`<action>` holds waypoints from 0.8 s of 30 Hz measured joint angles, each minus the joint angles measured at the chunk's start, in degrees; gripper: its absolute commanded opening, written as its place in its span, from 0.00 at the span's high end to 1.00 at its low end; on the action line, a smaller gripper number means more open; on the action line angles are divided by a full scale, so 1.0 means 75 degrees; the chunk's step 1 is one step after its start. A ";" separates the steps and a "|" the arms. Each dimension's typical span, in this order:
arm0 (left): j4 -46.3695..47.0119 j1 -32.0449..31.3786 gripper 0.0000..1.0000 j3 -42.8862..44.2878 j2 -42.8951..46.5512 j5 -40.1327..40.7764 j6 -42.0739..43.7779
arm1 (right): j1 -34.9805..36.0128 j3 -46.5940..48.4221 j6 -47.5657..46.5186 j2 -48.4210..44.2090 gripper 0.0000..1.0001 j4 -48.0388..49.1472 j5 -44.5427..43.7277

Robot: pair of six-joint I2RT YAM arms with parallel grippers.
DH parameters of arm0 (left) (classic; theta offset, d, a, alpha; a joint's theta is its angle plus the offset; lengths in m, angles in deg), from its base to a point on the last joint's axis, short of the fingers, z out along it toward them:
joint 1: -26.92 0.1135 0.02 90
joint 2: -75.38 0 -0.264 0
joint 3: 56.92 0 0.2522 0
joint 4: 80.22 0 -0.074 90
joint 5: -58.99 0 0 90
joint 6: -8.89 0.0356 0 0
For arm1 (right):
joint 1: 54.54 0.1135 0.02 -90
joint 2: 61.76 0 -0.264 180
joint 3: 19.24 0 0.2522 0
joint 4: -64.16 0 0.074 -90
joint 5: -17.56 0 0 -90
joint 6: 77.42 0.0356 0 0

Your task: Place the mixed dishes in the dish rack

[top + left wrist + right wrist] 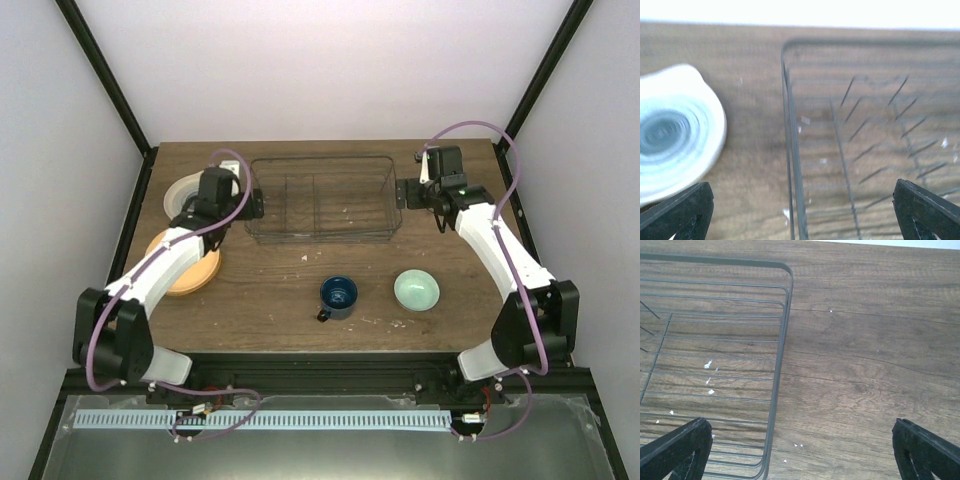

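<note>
Surface point(260, 300): brown wood grain, with all four dishes lying on it outside the rack. Mug point(338, 296): dark blue, upright, mouth up, on the near side of both sets of fingers and roughly midway between them. Bowl point(416, 290): mint green, upright, just beside the mug, on the near side of the right fingers. Orange plate point(200, 270): flat, on the near side of the left fingers, partly covered by the left arm. Left fingers point(680, 215): spread wide, holding nothing, poised above the rack's left end wall, which runs between them in the wrist view. Cream plate point(675, 135): flat, blue-grey rings up, just outside the left fingers and apart from the rack wall. Right fingers point(675, 450): spread wide, holding nothing, above the rack's right end, whose rim passes between them. Rack point(320, 238): dark wire, standing level between the two sets of fingers, towards the far side of the surface.
</note>
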 measured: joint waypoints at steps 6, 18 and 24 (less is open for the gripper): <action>-0.0201 -0.0236 0.00 0.0265 0.1239 -0.0026 0.0085 | 0.0391 -0.0338 0.0052 -0.0574 0.00 -0.0061 -0.0102; -0.1582 -0.2844 0.00 -0.0481 0.1498 -0.0385 -0.0012 | 0.0723 -0.1160 0.0577 -0.1941 0.00 -0.0353 -0.0131; -0.2052 -0.3687 0.00 -0.0230 -0.0020 -0.0560 0.0052 | 0.0787 -0.1440 0.0746 -0.2361 0.00 -0.0688 -0.0166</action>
